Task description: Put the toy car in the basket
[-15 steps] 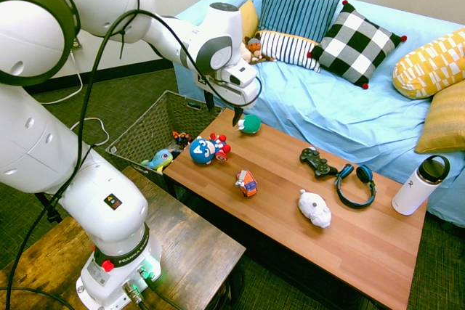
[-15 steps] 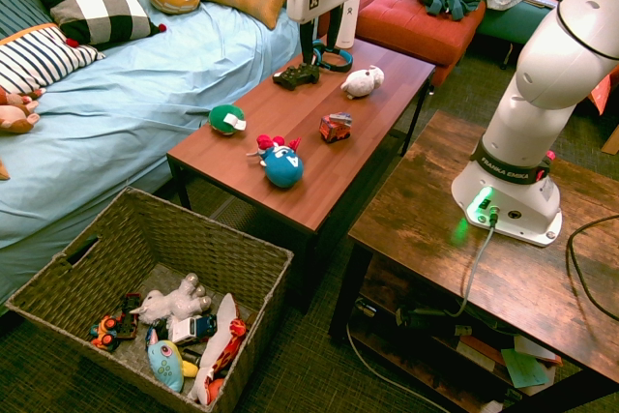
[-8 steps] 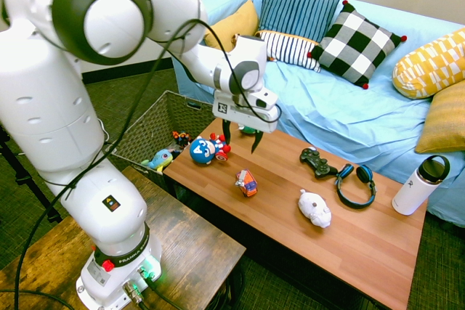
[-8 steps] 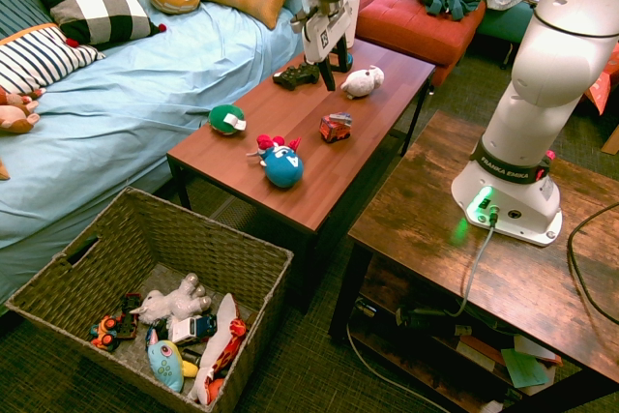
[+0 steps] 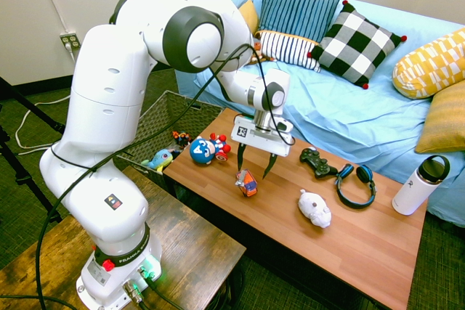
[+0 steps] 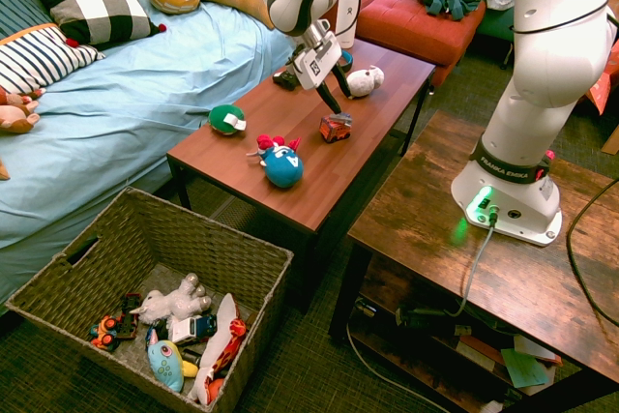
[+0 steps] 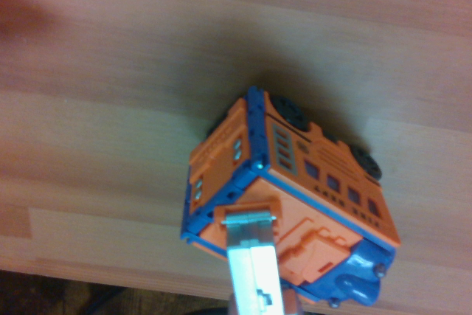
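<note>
The pincer (image 5: 253, 168), wide open and empty, has moved across and down since a moment ago and now hangs just above the toy car (image 5: 246, 183) on the table (image 5: 349, 223), so a grasp looks like the next step. Well off to its side, past the table's end, the wicker basket (image 6: 198, 244) holds a white plush (image 6: 175, 304), a blue fish toy (image 6: 164, 360) and small vehicles.

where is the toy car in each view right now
First exterior view: toy car near the middle of the picture, just below the gripper.
Second exterior view: right of centre, between the blue-and-red figure and the white plush.
Wrist view: large, lower middle.
Shared landmark: the wooden tabletop under it.
</note>
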